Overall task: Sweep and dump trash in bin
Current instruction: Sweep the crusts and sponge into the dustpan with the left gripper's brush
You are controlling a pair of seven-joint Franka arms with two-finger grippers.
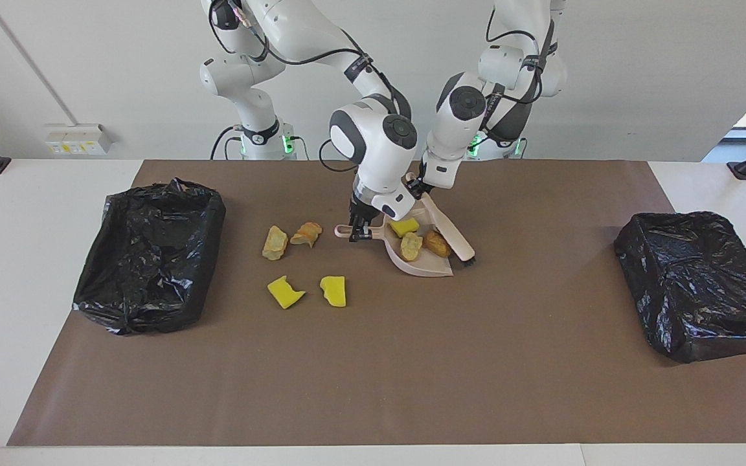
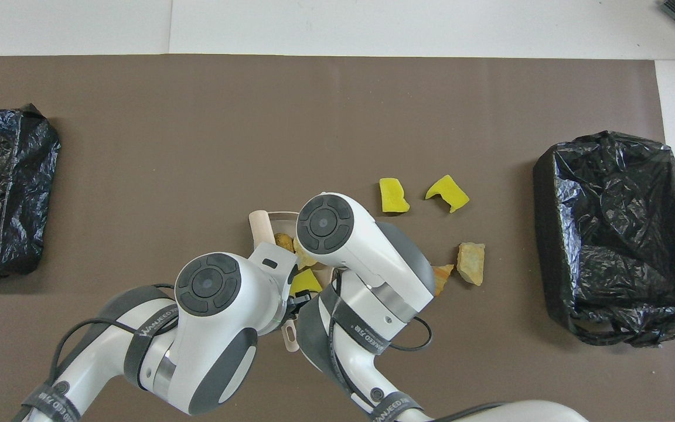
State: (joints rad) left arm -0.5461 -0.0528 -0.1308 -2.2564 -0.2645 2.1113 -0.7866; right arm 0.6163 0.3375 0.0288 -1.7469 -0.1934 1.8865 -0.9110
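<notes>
Yellow and tan trash (image 1: 411,246) in dustpan (image 1: 421,262) beside right gripper (image 1: 360,234).

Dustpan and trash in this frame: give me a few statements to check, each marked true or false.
1. Three chunks lie in the dustpan: a yellow one and two tan ones. True.
2. Four chunks lie loose on the brown mat. True.
3. The right tool is at the brush. False: it is at the dustpan's handle; the left tool is at the brush's top.
4. The loose chunks lie toward the left arm's end. False: they lie toward the right arm's end, between the dustpan and a black-lined bin.
5. Only one bin is present. False: a second bin sits at the left arm's end.
</notes>
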